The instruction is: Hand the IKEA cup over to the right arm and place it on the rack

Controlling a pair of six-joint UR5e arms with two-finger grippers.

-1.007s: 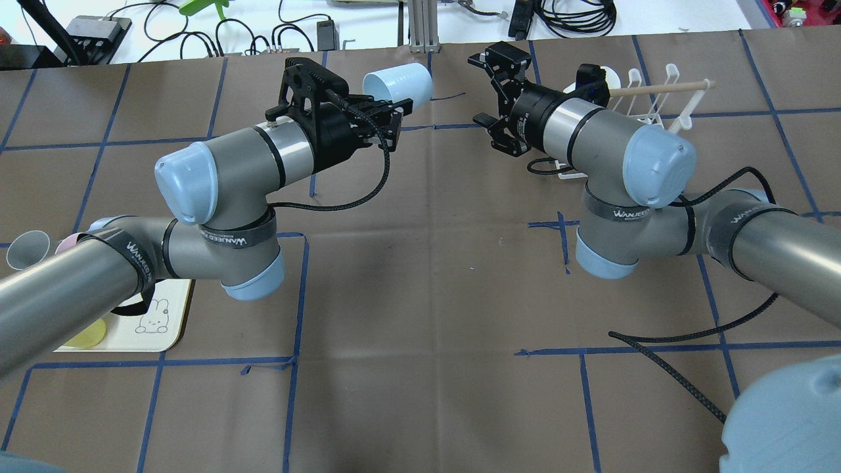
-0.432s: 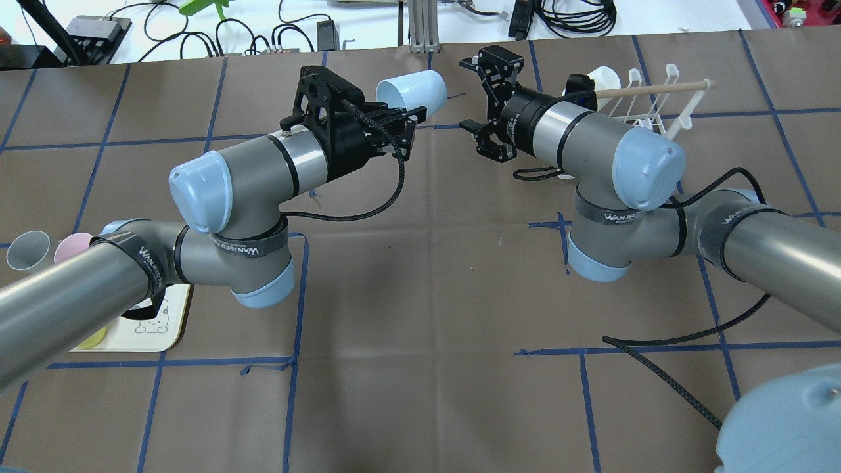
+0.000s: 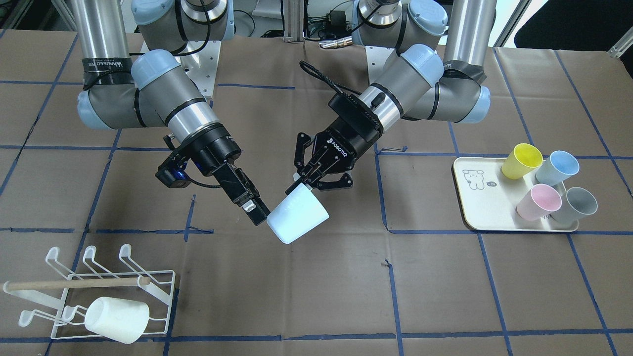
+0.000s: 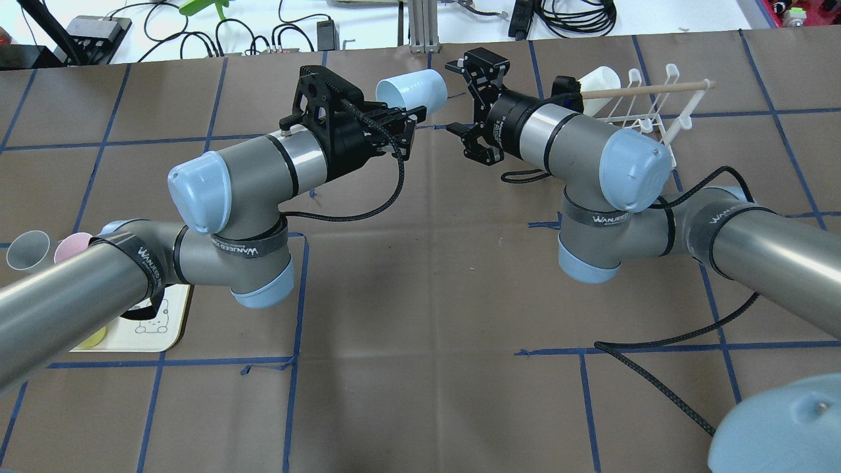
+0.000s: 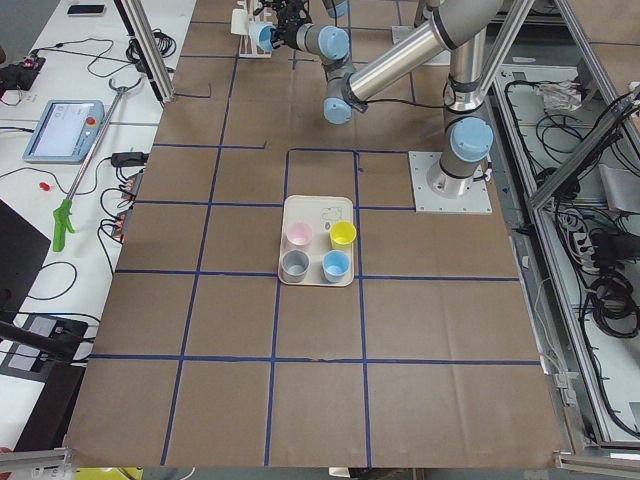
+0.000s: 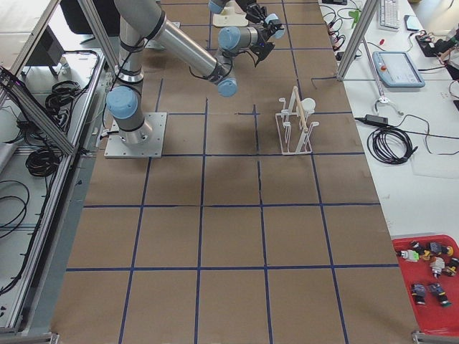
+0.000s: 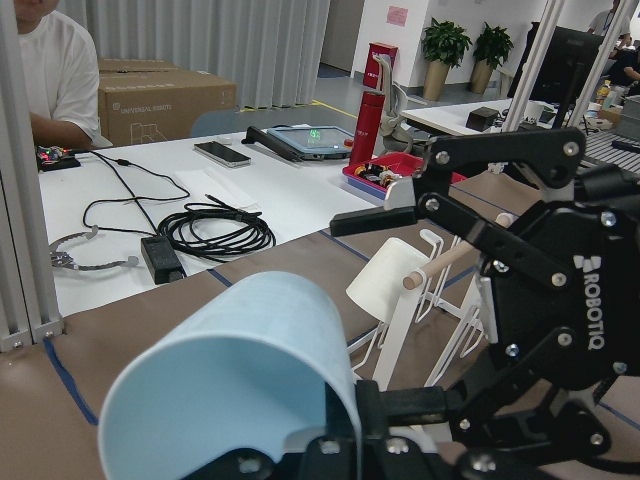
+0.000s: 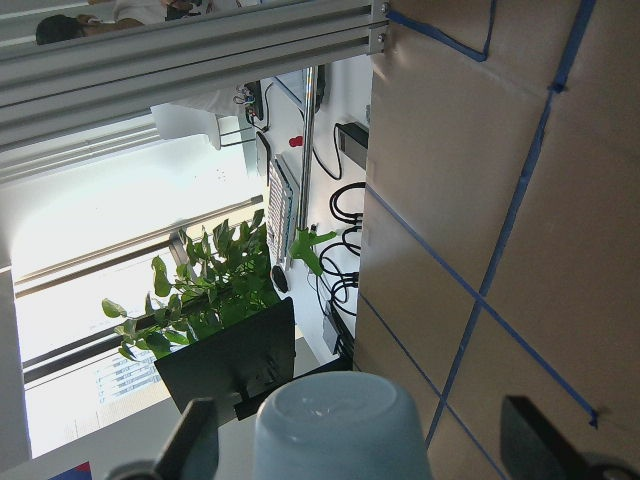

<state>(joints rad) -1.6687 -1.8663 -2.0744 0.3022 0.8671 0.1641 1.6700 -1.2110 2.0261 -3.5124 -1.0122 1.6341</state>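
A pale blue cup [image 4: 412, 89] is held on its side above the table. My left gripper [image 4: 409, 119] is shut on the cup's rim, which also shows in the front view [image 3: 298, 215]. My right gripper [image 4: 458, 98] is open, its jaws spread just beyond the cup's base and not touching it. In the right wrist view the cup's base [image 8: 340, 425] sits between the spread fingers [image 8: 195, 440]. The white wire rack [image 4: 650, 108] with its wooden dowel stands behind the right arm and holds a white cup [image 4: 599, 79].
A cream tray [image 3: 494, 198] holds a yellow, a blue, a pink and a grey cup on the left arm's side. A black cable [image 4: 657, 341] hangs from the right arm. The rack also shows in the front view [image 3: 99, 291].
My left gripper carried the cup to the right, then stopped. My right gripper moved left toward the cup's base and stays open.
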